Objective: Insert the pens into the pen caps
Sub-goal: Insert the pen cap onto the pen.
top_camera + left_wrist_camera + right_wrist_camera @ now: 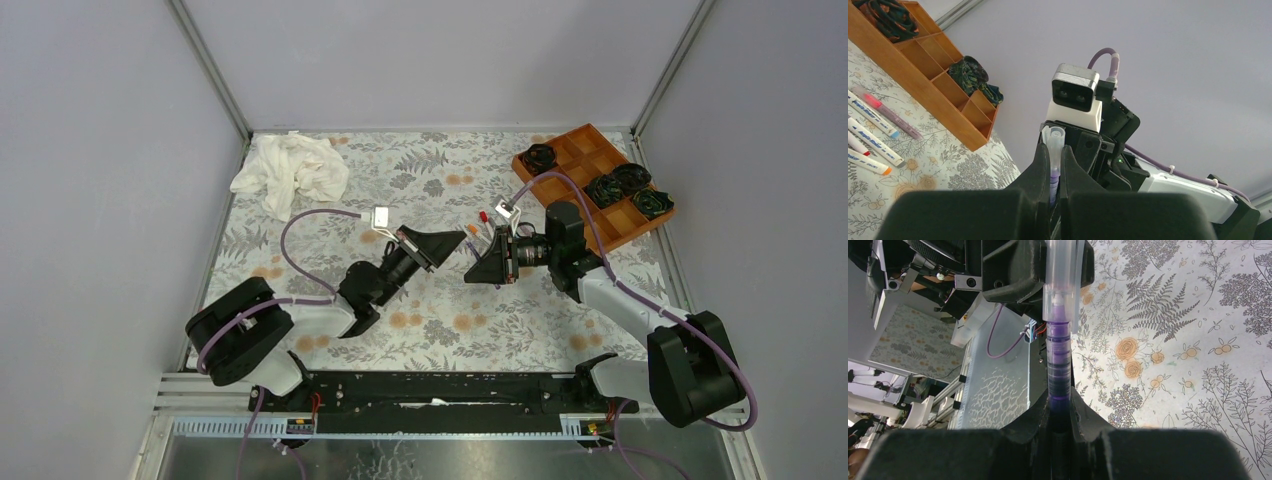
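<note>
My left gripper (1054, 150) is shut on a clear pen cap (1055, 136) with purple showing inside it. My right gripper (1060, 400) is shut on a purple pen (1058, 365). The pen's white tip sits inside the clear cap (1060, 290). In the top view the left gripper (455, 240) and right gripper (475, 262) meet tip to tip above the middle of the mat. Several other pens (873, 145) with white barrels and coloured ends lie on the mat. They also show as small red and orange ends (478, 222) behind the grippers.
A wooden tray (583, 152) with black rosettes (604, 189) stands at the back right, close behind the right arm. A crumpled white cloth (290, 170) lies at the back left. Grey walls close in the floral mat (440, 320) on three sides.
</note>
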Motion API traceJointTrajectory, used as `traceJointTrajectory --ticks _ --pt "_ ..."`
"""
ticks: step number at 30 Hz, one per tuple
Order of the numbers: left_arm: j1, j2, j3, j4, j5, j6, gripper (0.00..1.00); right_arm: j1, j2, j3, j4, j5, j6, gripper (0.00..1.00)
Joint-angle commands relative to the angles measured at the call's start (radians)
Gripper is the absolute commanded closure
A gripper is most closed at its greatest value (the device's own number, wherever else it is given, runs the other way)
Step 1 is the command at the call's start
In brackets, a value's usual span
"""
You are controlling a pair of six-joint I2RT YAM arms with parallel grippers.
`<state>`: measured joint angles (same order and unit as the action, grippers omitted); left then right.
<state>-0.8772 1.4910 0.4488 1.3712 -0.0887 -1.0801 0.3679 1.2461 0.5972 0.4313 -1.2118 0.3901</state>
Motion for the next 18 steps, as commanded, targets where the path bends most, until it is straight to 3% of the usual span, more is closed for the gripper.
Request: traceJointTrajectory --ticks 1,18 --pt "-0.015 0.003 0.044 -0.028 0.062 0.032 1.00 -0.003 0.000 0.022 0.009 0.023 -0.007 1.00" --pt "-0.027 -0.063 0.019 -0.144 0.153 0.063 1.00 -0.029 -0.015 0.002 0.087 0.004 0.041 1.00"
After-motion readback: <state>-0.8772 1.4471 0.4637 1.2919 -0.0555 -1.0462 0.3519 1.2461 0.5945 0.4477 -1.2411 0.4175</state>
